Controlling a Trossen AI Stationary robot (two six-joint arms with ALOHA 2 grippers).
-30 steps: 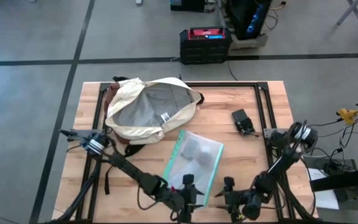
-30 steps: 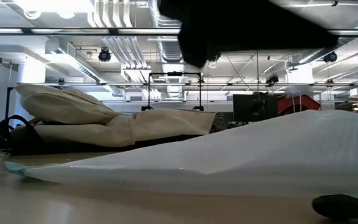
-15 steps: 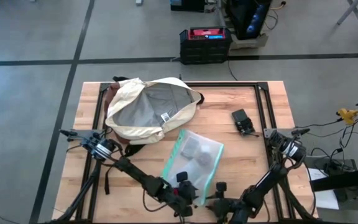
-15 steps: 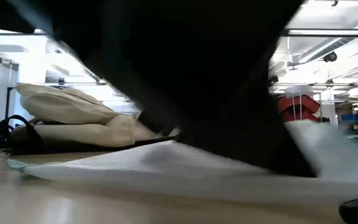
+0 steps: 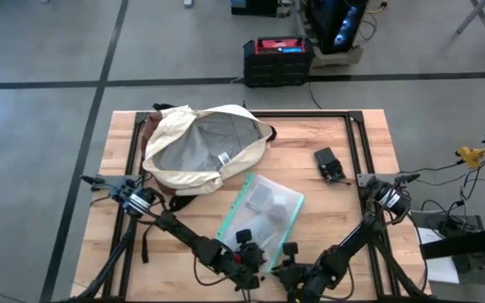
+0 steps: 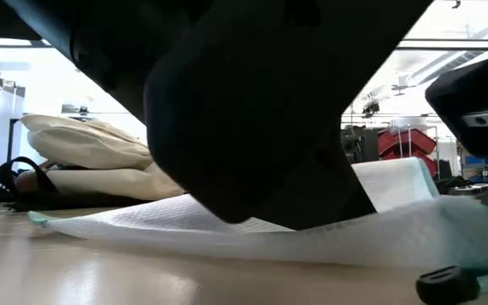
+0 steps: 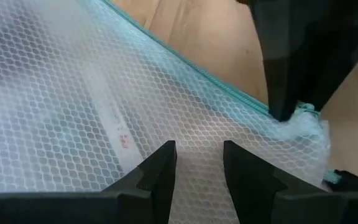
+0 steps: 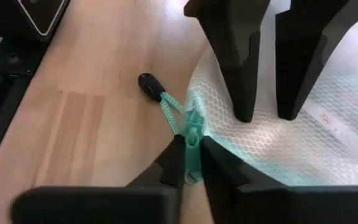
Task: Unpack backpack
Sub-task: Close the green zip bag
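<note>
My right gripper (image 8: 191,163) pinches the teal zipper end of the clear mesh pouch (image 5: 263,212); my left gripper (image 7: 199,163), part-spread, presses its corner. The cream-white fabric backpack (image 5: 200,147) lies open beyond. Judging next: draw the zipper steadily.

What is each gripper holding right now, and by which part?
The right gripper pinches the clear pouch at its teal zipper corner. The left gripper straddles the pouch's mesh face nearby; whether it grips cannot be told.
</note>
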